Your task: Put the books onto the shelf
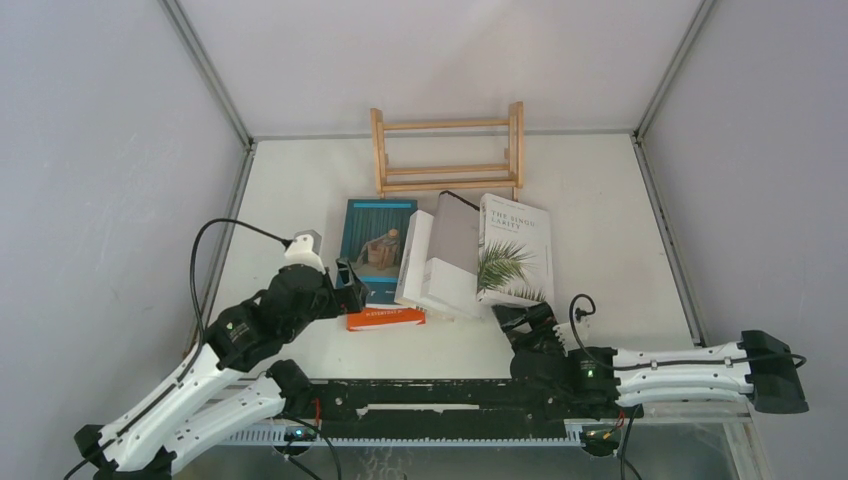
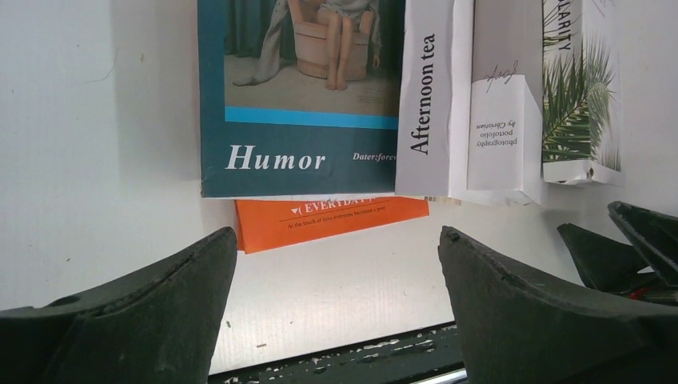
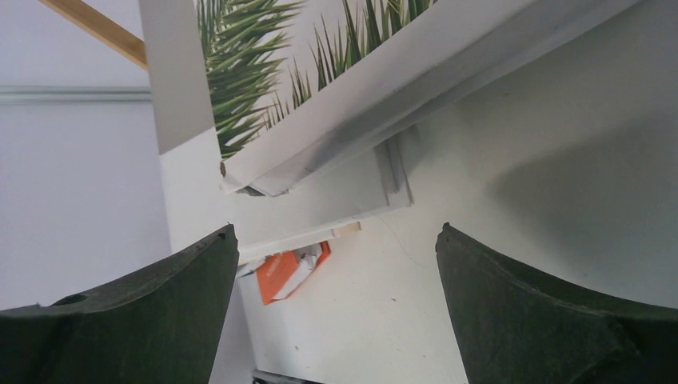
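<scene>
The books lie overlapping in a flat cluster mid-table: teal "Humor" (image 1: 378,240) (image 2: 300,104), a white "Afternoon tea" book (image 1: 414,262) (image 2: 428,104), a grey one (image 1: 456,235) (image 2: 500,48), and the white palm-leaf book (image 1: 515,250) (image 3: 320,96). The orange book (image 1: 386,318) (image 2: 332,218) (image 3: 288,272) pokes out from under the near edge. The wooden shelf (image 1: 447,150) stands behind them with nothing on it. My left gripper (image 1: 356,285) (image 2: 336,236) is open just left of the orange book. My right gripper (image 1: 522,320) (image 3: 336,232) is open at the palm-leaf book's near corner.
Grey walls enclose the table on the left, right and back. The black base rail (image 1: 440,400) runs along the near edge. The right gripper's fingers (image 2: 632,240) show at the right of the left wrist view.
</scene>
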